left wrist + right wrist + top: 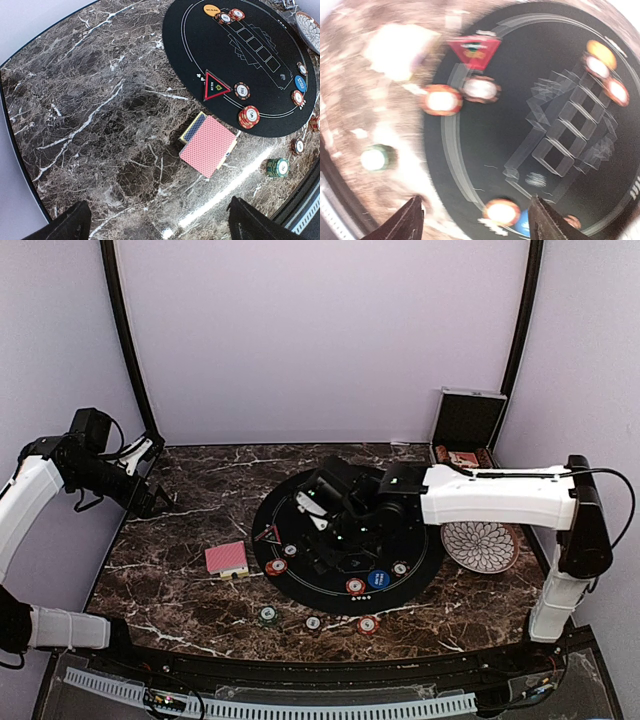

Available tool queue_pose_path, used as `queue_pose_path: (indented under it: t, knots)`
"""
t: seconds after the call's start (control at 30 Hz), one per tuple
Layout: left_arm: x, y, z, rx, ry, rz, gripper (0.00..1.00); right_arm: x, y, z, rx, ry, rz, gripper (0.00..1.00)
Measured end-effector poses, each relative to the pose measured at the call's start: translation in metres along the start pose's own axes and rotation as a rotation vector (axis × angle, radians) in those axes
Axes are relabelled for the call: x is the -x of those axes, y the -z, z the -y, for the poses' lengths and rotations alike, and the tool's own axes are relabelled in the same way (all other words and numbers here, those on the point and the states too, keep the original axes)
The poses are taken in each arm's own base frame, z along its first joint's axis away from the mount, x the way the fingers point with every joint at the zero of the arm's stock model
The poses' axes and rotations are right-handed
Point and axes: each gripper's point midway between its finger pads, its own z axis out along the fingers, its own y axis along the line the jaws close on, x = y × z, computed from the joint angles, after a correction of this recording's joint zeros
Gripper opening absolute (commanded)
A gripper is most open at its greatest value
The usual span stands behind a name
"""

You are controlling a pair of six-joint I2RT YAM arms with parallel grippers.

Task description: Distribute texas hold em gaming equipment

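Cards: red-backed deck (pixel 226 558) lies face down on the marble counter (pixel 180 590), just off the left edge of the round black mat (pixel 420 550) in the top view.

Chips on the mat: red stack (pixel 248 116) at the mat's rim nearest the deck, and a single chip (pixel 242 90) just beside the red triangle marker (pixel 216 90). Orange button (pixel 212 9) sits at the top of the left wrist view with two chips (pixel 227 16) beside it. Blue button (pixel 377 579) is near the mat's lower edge, next to a red chip (pixel 355 586).

Chips off the mat, on bare counter along the bottom: green chip (pixel 267 615), pale chip (pixel 313 623), red-edged chip (pixel 368 624).

My right gripper (pixel 330 530) is over the mat's centre, fingers apart, nothing between them; its wrist view is blurred. My left gripper (pixel 152 502) is at the counter's upper left, fingers (pixel 70 225) apart and empty, well apart from the deck.

White patterned plate (pixel 480 545) lies just right of the mat. Open black case (pixel 467 425) stands at upper right.
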Motion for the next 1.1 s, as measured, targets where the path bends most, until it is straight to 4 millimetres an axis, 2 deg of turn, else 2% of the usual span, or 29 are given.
queue_pose_path:
  t: [0.1, 0.2, 0.33, 0.43, 0.63, 1.1]
  knots:
    - [0.000, 0.000, 0.000, 0.000, 0.000, 0.000, 0.99, -0.002, -0.011, -0.044, 0.081, 0.086, -0.015, 0.76]
    - [0.000, 0.000, 0.000, 0.001, -0.002, 0.001, 0.99, -0.016, -0.031, -0.079, 0.149, 0.172, -0.069, 0.79]
    - [0.000, 0.002, 0.000, 0.003, -0.009, 0.005, 0.99, -0.031, -0.056, -0.110, 0.215, 0.260, -0.134, 0.81]
    - [0.001, 0.003, 0.001, 0.003, -0.010, 0.007, 0.99, -0.035, -0.066, -0.126, 0.260, 0.314, -0.163, 0.81]
    - [0.001, 0.004, 0.001, 0.005, -0.011, 0.010, 0.99, -0.029, -0.073, -0.143, 0.307, 0.363, -0.157, 0.80]
    - [0.001, 0.006, 0.002, 0.007, -0.013, 0.014, 0.99, -0.045, -0.097, -0.144, 0.291, 0.401, -0.202, 0.71]
